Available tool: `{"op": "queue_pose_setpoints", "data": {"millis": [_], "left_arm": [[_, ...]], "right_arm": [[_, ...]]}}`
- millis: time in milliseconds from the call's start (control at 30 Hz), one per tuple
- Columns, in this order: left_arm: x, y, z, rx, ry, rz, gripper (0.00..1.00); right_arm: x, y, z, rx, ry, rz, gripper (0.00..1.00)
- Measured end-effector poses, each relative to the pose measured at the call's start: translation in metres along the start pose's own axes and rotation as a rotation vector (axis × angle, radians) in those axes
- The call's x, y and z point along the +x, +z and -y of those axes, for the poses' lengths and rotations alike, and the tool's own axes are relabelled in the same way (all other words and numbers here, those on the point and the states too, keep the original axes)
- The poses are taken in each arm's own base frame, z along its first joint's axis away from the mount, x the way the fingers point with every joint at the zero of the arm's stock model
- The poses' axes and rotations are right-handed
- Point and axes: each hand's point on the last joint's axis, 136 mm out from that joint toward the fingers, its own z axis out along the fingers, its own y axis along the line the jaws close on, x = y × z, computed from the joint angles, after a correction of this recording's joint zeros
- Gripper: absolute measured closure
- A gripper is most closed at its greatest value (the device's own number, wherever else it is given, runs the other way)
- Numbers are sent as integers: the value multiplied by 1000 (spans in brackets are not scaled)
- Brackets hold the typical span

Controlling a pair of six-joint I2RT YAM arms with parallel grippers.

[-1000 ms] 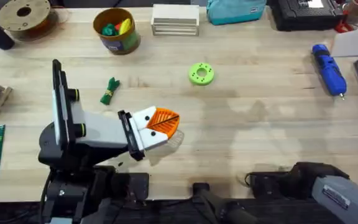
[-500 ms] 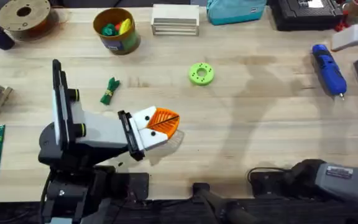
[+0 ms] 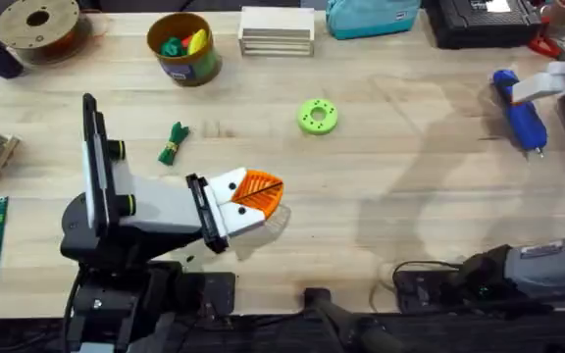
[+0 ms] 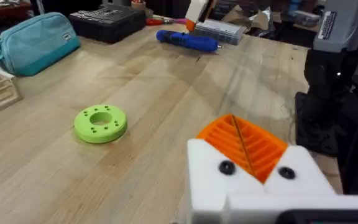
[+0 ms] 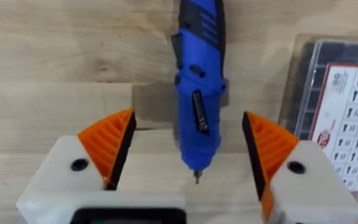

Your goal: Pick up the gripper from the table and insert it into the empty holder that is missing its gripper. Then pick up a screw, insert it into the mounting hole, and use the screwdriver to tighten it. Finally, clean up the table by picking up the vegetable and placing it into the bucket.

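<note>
Hovering over the blue screwdriver (image 5: 199,93), the right gripper (image 5: 188,155) has its fingers spread wide, grasping nothing. The screwdriver lies on the table (image 3: 410,176) beside a clear box (image 5: 340,112) whose label is too small to read. The left gripper (image 3: 253,196) is pressed closed.

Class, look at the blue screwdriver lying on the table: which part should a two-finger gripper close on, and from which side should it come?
Probably the thick middle of the screwdriver body, coming straight down from above. It lies flat, and the right gripper hangs over it, open, one orange pad either side of the barrel, so closing across its width suits the round shape.
</note>
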Motion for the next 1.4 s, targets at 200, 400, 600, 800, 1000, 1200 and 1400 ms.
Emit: {"op": "queue_pose_setpoints", "data": {"millis": [200,400,600,800,1000,1200,1400], "left_arm": [[0,0,0,0,0,0,996],[0,0,0,0,0,0,996],[0,0,0,0,0,0,996],[0,0,0,0,0,0,996],[0,0,0,0,0,0,996],[0,0,0,0,0,0,996],[0,0,0,0,0,0,996]], "right_arm": [[-26,9,16,-3,-58,-3,10],[-63,24,19,18,-184,-36,10],[-60,53,5,-25,-234,-87,10],[-43,77,2,-67,-237,-158,10],[-39,90,4,-74,-236,-173,10],[-46,93,9,-53,-238,-146,10],[-44,93,11,-52,-229,-148,10]]}}
